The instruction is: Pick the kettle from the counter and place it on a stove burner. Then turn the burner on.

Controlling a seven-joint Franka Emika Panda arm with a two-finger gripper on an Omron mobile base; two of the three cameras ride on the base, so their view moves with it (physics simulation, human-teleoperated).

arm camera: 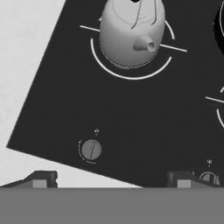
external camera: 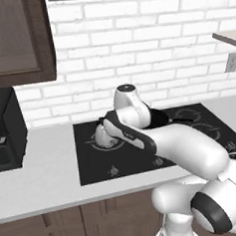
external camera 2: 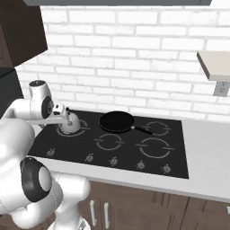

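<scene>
The kettle (arm camera: 130, 33) is already set down on a ring (arm camera: 131, 72) at the back left of the black cooktop (arm camera: 65, 105), so the step in hand is judged to be turning the burner on. The gripper (arm camera: 109, 177) is held wide open above the front edge with nothing in it. Next, the small round knob (arm camera: 91, 150) probably has to be reached, pinched and turned, though which knob goes with this ring cannot be told for sure.
</scene>
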